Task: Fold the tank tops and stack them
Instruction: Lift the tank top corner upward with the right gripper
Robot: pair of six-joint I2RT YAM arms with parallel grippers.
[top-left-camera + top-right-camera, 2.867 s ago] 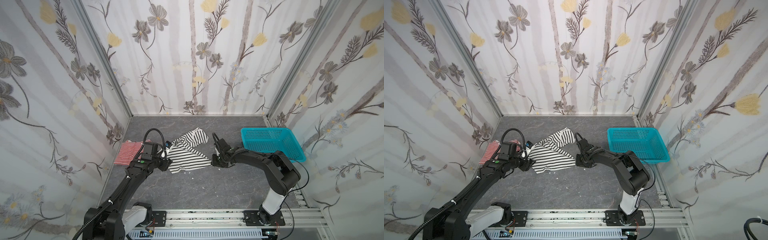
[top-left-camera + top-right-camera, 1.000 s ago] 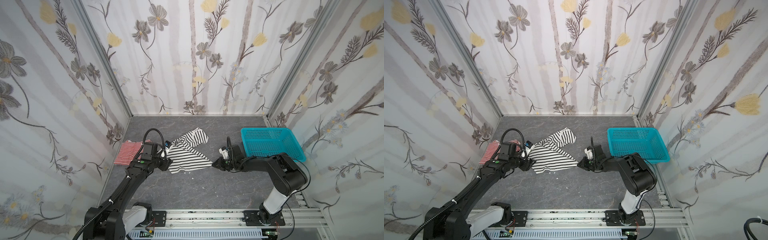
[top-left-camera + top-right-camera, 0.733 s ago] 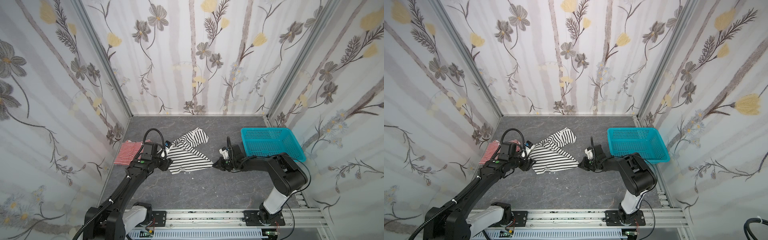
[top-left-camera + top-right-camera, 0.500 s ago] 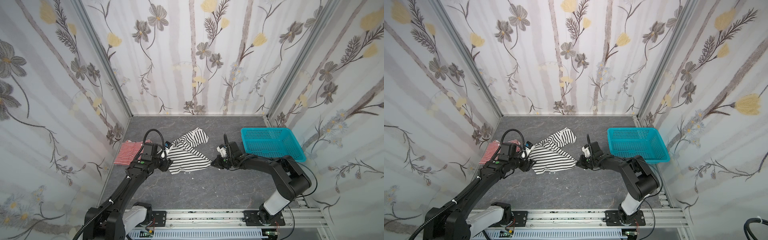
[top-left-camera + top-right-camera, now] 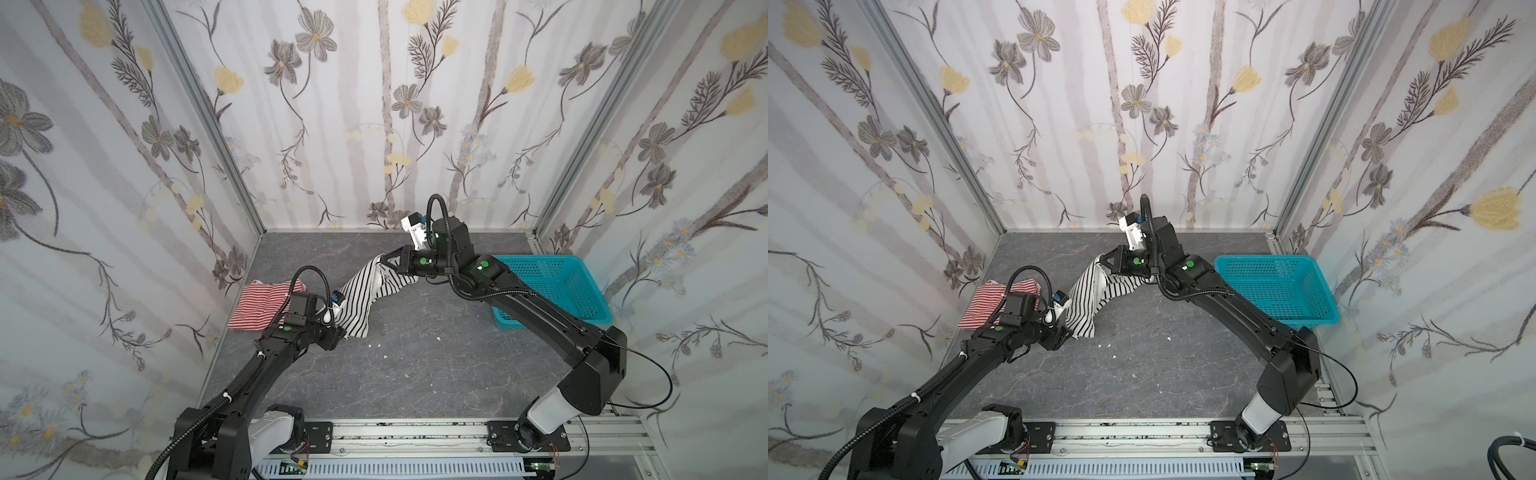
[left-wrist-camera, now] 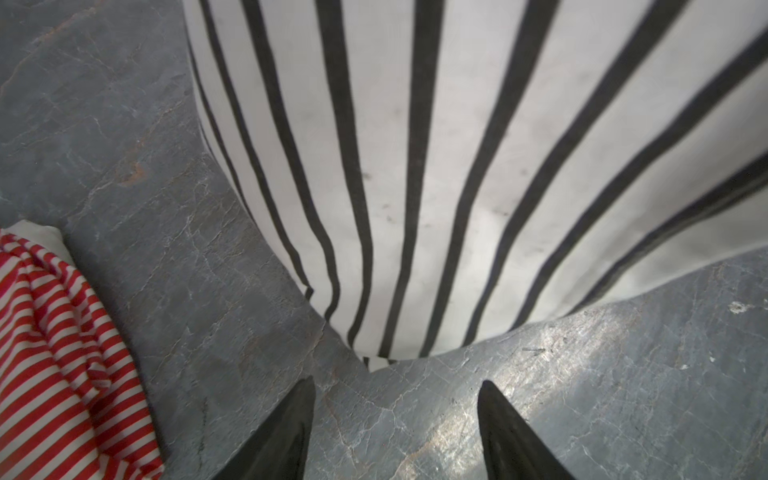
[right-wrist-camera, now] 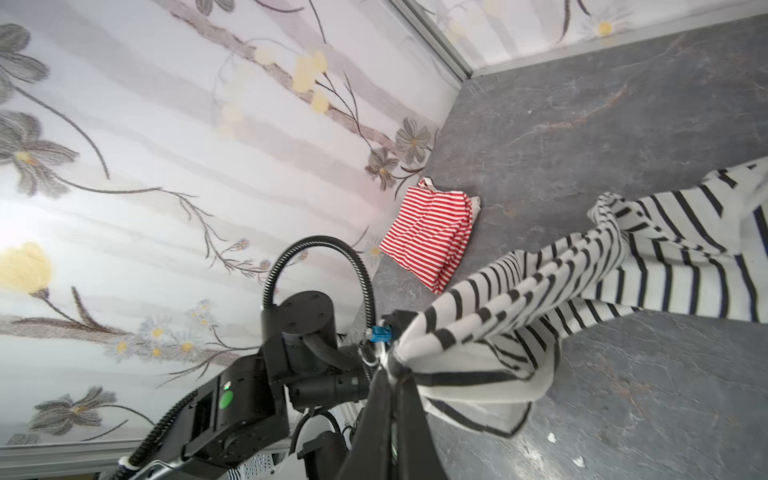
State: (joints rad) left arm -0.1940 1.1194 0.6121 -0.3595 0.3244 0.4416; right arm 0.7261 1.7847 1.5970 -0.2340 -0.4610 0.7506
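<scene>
you're mid-fold on the black-and-white tank top (image 5: 360, 296) — your right gripper (image 5: 383, 262) is pinched shut on one edge and holds that end up off the grey table (image 5: 415, 374), while the rest drapes down to the surface just ahead of your left gripper (image 6: 395, 386), whose jaws stand spread with nothing between them. the red-and-white tank top (image 5: 259, 305) lies by the left wall, apart from it. next, i judge, you carry the raised edge over the lower half and lay it square — the left claw may need to pin the hem so the cloth doesn't drag.
</scene>
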